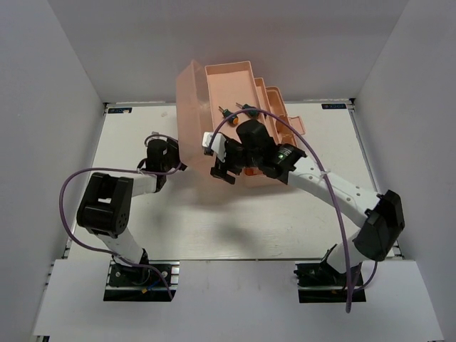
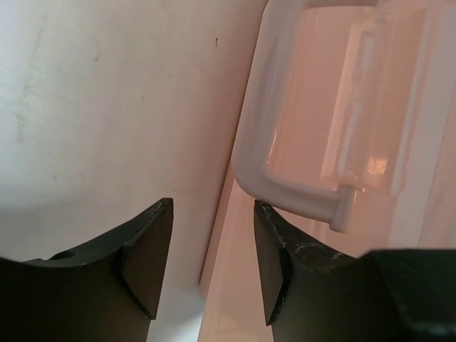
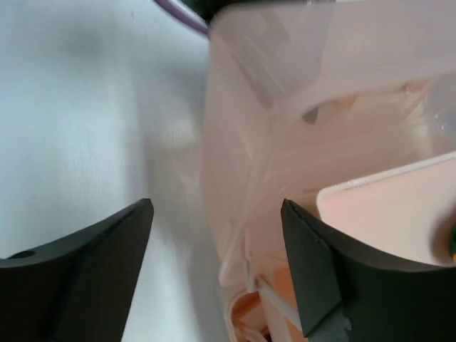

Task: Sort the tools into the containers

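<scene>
Two tools show among the trays of the pink toolbox (image 1: 228, 82), which stands open at the far middle of the table (image 1: 328, 142): a stubby screwdriver (image 1: 224, 111) and, just right of it, a second screwdriver (image 1: 248, 109). Left gripper (image 2: 212, 214) sits at the box's left side, jaws apart, a pink wall edge in the gap and the white handle (image 2: 285, 182) just beyond, nothing clamped. Right gripper (image 3: 217, 214) hangs over the box's near left corner, jaws wide, holding nothing
</scene>
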Tool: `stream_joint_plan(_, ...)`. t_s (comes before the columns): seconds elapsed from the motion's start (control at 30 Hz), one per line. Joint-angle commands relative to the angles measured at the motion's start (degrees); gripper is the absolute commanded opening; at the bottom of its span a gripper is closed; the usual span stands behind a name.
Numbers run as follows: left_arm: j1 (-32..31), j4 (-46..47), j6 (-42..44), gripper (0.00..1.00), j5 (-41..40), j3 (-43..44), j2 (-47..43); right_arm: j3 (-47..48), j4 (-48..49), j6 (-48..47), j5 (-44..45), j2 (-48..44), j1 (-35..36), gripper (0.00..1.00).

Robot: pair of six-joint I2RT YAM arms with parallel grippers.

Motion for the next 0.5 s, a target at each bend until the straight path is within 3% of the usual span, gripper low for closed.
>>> stream_joint_plan(0.0, -0.1, 0.42, 0.76, 0.59, 2.21, 4.16, -0.58, 1.51, 5.42, -0.33, -1.04, -5.76, 1.07, 0.82)
stream_joint_plan(0.1, -0.1, 0.42, 0.76, 0.59, 2.73, 4.77, -0.05, 1.6, 4.98, -0.16, 4.39, -8.74, 0.63, 0.82)
stream_joint_plan(0.17, -0.1, -0.28, 0.76, 0.59, 2.73, 5.39, 0.47, 0.64, 7.16, 0.81, 3.54, -13.22, -0.42, 0.62)
stream_joint_plan(0.2, -0.1, -0.28, 1.28, 0.59, 2.73, 5.39, 0.47, -1.63, 8.74, 0.73, 3.27, -14.45, -1.47, 0.45)
stream_joint_plan(0.23, -0.1, -0.28, 1.29, 0.59, 3.34, 6.18, 0.47, -3.83, 14.67, 0.81, 3.44, -18.2, -2.0, 0.0)
stream_joint_plan(0.33, -0.1, -1.5, 1.29, 0.59, 3.35, 8.1, 1.0, -2.73, 18.59, -1.02, 11.32, -18.25, -2.89, 0.0)
stream_joint_plan(0.37, -0.1, -2.12, 2.07, 0.59, 3.35, 8.64, 1.0, -1.58, 18.43, -0.6, 23.1, -17.28, -3.24, 0.0)
stream_joint_plan(0.47, -0.1, -4.93, 4.97, 0.59, 3.88, 12.68, 1.52, 2.73, 16.86, 3.08, 34.86, -10.17, -13.82, 0.0)
